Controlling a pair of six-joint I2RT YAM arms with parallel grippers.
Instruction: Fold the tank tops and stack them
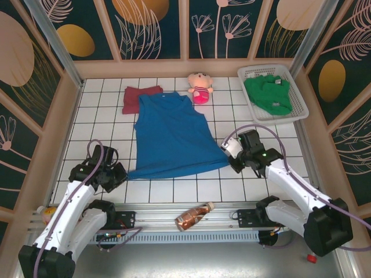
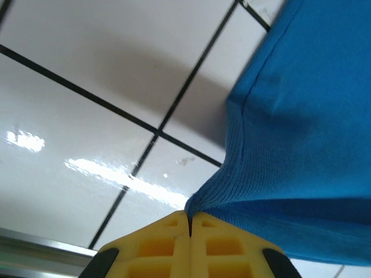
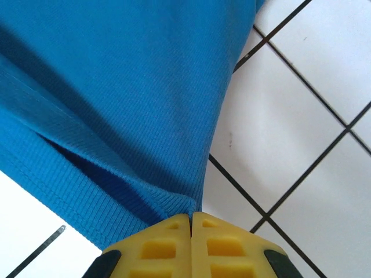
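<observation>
From the overhead view I have the blue tank top spread flat and face up in the middle of the tiled table, neck away from me and hem toward the arms. The left gripper is at its near-left hem corner and the right gripper at its near-right corner. The maroon tank top lies at the back left, its edge touching the blue one's shoulder; I cannot tell whether it counts as folded. The green tank top sits crumpled in the white basket at the back right. A pink doll sits between the two, and a bottle lies on the near rail. In the left wrist view, the yellow jaws of the left gripper are closed and pinch the ribbed hem corner of the blue top. In the right wrist view, the right gripper is likewise clamped on the other hem corner of the blue cloth. I judge the work is early: the blue fold is only about to begin, the green one is untouched, and no stack exists.
</observation>
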